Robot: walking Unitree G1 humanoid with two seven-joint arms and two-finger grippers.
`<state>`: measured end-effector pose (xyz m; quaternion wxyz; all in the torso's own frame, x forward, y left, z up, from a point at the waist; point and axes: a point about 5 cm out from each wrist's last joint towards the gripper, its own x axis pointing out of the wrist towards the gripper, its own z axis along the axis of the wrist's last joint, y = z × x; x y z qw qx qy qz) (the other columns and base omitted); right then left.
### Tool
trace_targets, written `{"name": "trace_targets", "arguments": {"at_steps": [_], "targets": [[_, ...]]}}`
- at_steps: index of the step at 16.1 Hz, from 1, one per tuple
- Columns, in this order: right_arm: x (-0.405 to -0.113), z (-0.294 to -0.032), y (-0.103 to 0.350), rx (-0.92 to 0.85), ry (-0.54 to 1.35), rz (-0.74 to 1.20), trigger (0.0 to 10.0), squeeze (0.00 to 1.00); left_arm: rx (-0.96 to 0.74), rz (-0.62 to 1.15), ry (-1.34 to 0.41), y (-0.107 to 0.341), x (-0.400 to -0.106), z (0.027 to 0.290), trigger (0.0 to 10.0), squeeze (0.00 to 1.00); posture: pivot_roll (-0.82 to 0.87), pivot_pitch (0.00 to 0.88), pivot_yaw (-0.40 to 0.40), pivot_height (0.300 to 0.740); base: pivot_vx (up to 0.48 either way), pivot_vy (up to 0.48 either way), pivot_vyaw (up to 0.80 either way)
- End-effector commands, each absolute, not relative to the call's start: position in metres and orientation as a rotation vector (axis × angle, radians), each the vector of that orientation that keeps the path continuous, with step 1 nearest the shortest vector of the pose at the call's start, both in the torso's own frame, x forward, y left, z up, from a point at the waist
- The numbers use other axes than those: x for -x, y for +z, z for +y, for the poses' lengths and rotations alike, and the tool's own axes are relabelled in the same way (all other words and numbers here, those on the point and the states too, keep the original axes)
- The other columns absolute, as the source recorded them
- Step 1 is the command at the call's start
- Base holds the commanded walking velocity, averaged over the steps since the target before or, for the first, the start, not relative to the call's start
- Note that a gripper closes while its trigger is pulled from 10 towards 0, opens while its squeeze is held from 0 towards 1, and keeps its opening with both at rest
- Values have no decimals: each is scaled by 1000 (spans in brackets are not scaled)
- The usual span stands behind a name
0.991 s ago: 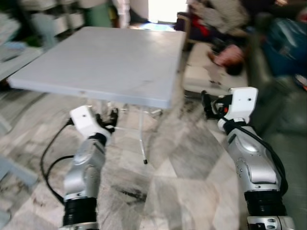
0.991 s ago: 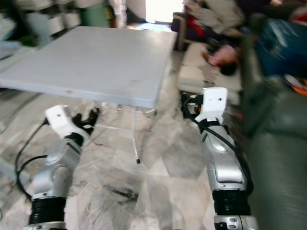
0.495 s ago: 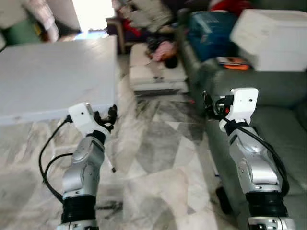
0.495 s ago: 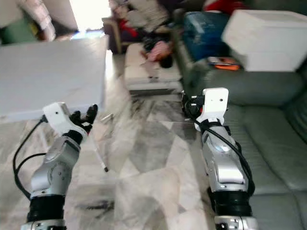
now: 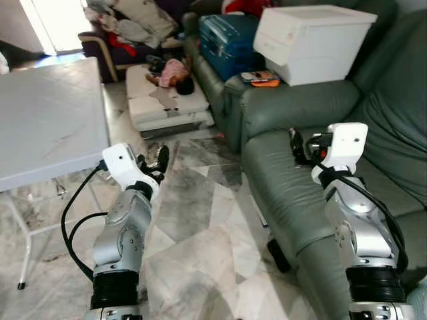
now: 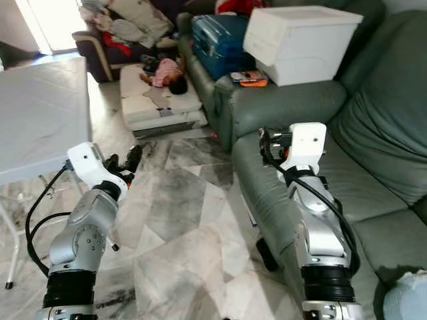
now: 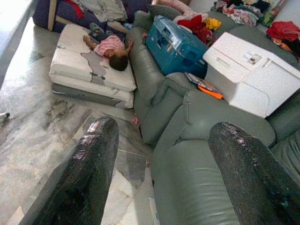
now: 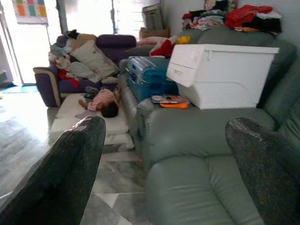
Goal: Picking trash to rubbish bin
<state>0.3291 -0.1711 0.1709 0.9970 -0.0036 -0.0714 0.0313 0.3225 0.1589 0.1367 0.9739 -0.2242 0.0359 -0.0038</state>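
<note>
Looking down from the head camera, I have both arms raised in front of me over a marbled floor (image 5: pixel 200 247). My left pincer (image 5: pixel 155 162) hangs just off the near corner of the grey tabletop (image 5: pixel 47 127), its two black fingers (image 7: pixel 84 173) spread wide with nothing between them. My right pincer (image 8: pixel 164 164) is held up over the front edge of the green sofa (image 5: pixel 300 193) — its fingers (image 8: pixel 56 173) are also spread well apart and hold nothing.

On the sofa's far end sits a white box-like appliance (image 5: pixel 310 40), with a flat orange item (image 5: pixel 261 79) just beside it on the armrest and a blue suitcase (image 5: pixel 230 37) behind that. A person in a pink top (image 5: pixel 175 73) lies on a pale floor mattress (image 5: pixel 167 103) between the sofa's end and a dark armchair piled with clothes (image 5: pixel 130 27).

I cannot make out any trash or a rubbish bin from here — I cannot tell where either is. A black cable (image 5: pixel 73 220) loops beside my left arm, and a thin table leg (image 5: pixel 25 257) stands on the floor below the tabletop's edge.
</note>
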Motion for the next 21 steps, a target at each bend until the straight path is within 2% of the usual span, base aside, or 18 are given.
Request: {"name": "trace_targets", "arguments": {"at_steps": [1, 9, 17, 21], "targets": [[-330, -167, 178, 8, 77, -166, 10000, 592, 442, 70, 11, 137, -323, 163, 10000, 0, -26, 0, 23, 740, 292, 0, 0], [-330, -167, 177, 10, 78, -166, 10000, 498, 432, 77, 8, 135, -323, 163, 10000, 0, -25, 0, 23, 740, 401, 0, 0], [-330, -167, 177, 9, 75, -162, 10000, 455, 427, 87, 8, 135, -323, 163, 10000, 0, -23, 0, 24, 740, 380, 0, 0], [-330, -167, 176, 9, 76, -161, 10000, 451, 430, 121, 45, 130, -324, 163, 10000, 0, -24, 0, 24, 740, 0, 0, 0]]}}
